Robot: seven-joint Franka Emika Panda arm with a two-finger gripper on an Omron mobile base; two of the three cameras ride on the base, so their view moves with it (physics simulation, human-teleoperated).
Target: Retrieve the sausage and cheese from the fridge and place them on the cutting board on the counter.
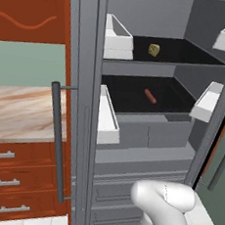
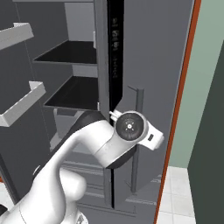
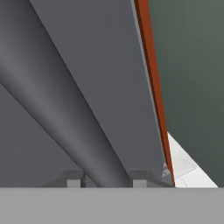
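In the left base view the tall grey metal fridge (image 1: 146,137) stands open on that side, with white door bins on its doors. The small yellowish-tan lumpy cheese (image 1: 154,50) sits on the upper dark shelf, and the small reddish-brown cylindrical sausage (image 1: 150,96) lies on the dark shelf below it; both rest loose and untouched. To the left runs the beige-and-brown marbled stone counter (image 1: 16,111) above red-brown drawers with silver handles. In the right base view the white arm bends up and across to the fridge's right door, its wrist pressed close to the long vertical grey bar handle (image 2: 136,144). The hand view looks along that handle (image 3: 65,105), which runs as a thick grey bar between the two grey fingertips (image 3: 74,180) of the gripper (image 3: 106,180); the jaws stand narrow, clamped around the handle. The likely trouble is a slip: pulling at an angle to the door's swing could drag the fingers along the smooth bar, or the bent elbow could jam against the door edge. The sausage and cheese lie well apart from the hand, on shelves in the compartment to its left.
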